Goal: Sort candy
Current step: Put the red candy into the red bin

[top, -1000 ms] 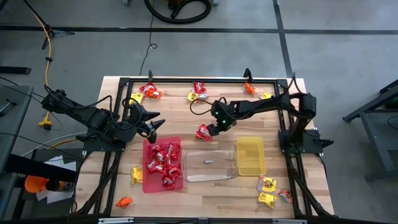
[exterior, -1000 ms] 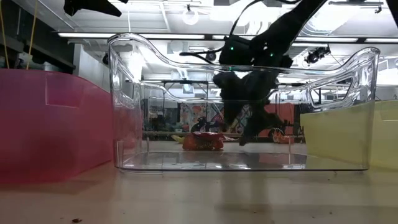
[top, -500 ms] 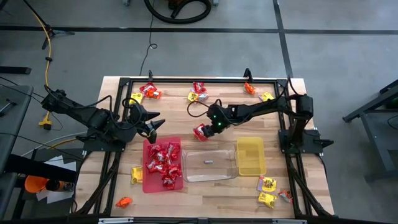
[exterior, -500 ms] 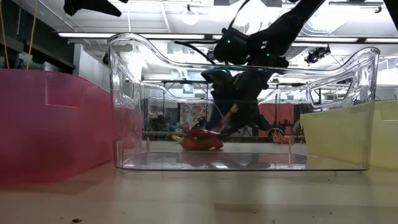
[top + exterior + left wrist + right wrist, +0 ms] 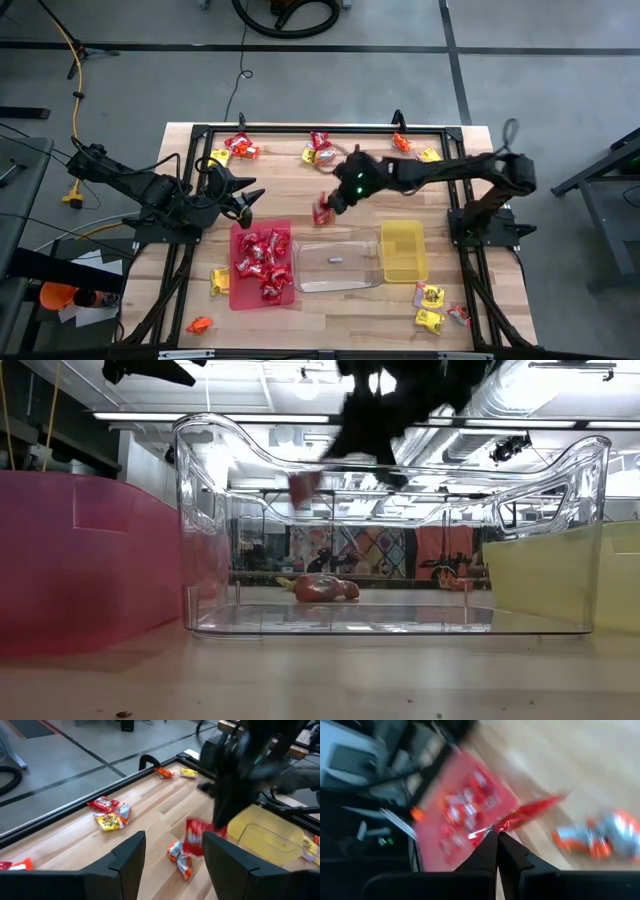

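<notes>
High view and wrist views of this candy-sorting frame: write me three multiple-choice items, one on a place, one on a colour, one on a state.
1. Where does the right tool hang?
A. above the bare wood behind the trays
B. inside the yellow tray
C. off the table

2. What colour is the candy packet in the right tool?
A. yellow
B. red
C. orange

3. How is the left tool?
A. shut on a packet
B. shut and empty
C. open and empty

Answers:
1 A, the high view shows it over the wood behind the clear tray.
2 B, the right wrist view shows a red packet pinched at the shut fingertips.
3 C, the left wrist view shows its fingers apart with nothing between them.
</notes>
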`<state>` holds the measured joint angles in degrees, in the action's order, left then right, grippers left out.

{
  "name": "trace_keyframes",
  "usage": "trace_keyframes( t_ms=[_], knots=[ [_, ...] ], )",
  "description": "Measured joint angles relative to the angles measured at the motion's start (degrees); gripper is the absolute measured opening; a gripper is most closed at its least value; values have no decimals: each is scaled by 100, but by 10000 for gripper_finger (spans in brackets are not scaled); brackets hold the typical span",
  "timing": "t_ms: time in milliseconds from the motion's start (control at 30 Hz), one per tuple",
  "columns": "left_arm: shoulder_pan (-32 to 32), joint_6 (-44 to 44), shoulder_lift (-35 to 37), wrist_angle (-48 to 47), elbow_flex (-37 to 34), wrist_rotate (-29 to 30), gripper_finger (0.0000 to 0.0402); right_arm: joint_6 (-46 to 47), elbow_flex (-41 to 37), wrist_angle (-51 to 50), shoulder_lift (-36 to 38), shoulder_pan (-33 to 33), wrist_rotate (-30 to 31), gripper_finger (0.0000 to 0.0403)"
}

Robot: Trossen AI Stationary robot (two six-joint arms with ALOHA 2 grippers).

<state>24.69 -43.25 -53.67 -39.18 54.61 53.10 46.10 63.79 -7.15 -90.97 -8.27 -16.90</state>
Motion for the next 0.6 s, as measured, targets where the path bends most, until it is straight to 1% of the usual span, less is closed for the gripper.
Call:
trace_keyframes(
  t_ms=[100, 267, 433, 533, 600],
  knots=[
    [0, 36, -1, -1, 2, 74, 184, -204, 402, -5, 186, 67, 315, 1],
    [-2, 46, -2, 6, 2, 181, 184, -464, 1047, 2, 51, 341, 492, 0],
    [-2, 45, -1, 3, 2, 239, 184, -517, 1446, 95, -487, 709, 546, 0],
    [-2, 44, -2, 0, 2, 297, 184, -617, 1683, 352, -971, 922, 524, 0],
    [-2, 44, -2, 8, 2, 319, 184, -746, 1852, 638, -1351, 1035, 402, 0]
  ],
)
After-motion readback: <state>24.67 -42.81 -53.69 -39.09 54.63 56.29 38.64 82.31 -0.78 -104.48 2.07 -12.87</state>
